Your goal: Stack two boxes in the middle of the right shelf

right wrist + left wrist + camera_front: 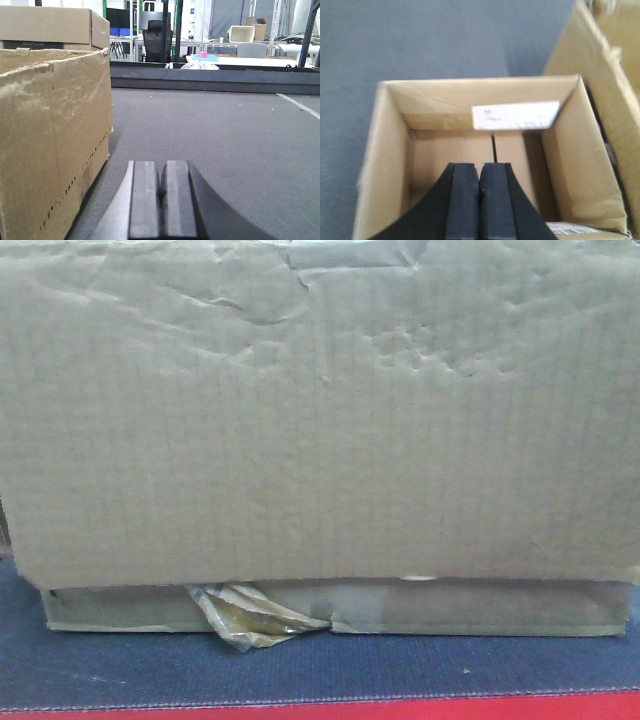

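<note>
We are holding the left gripper [480, 171], pads together and empty, over the open box [435, 105] on the grey floor [420, 40], and the right gripper [161, 169], likewise closed, beside a creased box [50, 140], so we are planning to spread both before gripping a wall.

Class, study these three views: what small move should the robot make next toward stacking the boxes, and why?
Probably open the left gripper. It hangs shut and empty over the open box, so it cannot take a wall as it is. The right gripper, also shut, sits low beside a creased box, apart from it.
</note>
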`<act>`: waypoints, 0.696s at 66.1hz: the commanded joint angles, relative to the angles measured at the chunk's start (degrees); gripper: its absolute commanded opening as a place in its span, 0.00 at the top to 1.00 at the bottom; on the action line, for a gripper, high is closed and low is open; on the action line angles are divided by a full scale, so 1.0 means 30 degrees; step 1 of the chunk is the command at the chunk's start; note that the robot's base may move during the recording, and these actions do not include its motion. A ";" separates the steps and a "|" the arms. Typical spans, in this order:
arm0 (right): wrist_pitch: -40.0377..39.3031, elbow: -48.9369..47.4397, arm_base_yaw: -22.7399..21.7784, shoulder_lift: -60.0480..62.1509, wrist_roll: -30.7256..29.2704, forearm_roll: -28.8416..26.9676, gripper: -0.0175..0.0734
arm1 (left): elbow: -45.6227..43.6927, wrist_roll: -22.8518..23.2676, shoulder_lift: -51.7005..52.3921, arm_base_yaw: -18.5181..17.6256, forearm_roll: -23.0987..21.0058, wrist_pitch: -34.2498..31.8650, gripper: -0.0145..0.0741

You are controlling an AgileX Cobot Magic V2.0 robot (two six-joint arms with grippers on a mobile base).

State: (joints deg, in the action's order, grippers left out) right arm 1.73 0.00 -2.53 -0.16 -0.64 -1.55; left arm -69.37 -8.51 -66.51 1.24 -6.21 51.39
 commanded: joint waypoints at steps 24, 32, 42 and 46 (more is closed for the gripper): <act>-0.0461 0.0000 -0.0081 0.0053 -0.0069 -0.0088 0.99 | -0.4709 -0.2952 -0.4949 0.4385 -0.1655 0.3267 0.96; -0.0461 0.0000 -0.0081 0.0053 -0.0069 -0.0088 0.99 | -0.4709 -0.4714 -0.5214 0.5718 -0.2974 0.3523 0.96; -0.0461 0.0000 -0.0081 0.0053 -0.0069 -0.0088 0.99 | -0.4709 -0.4817 -0.5792 0.6269 -0.3355 0.3753 0.85; -0.0461 0.0000 -0.0081 0.0053 -0.0069 -0.0088 0.99 | -0.4709 -0.4817 -0.6043 0.6328 -0.3355 0.3790 0.73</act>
State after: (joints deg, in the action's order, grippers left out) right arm 1.73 0.00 -2.53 -0.16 -0.64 -1.55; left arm -83.03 -22.39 -83.67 19.91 -14.70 62.57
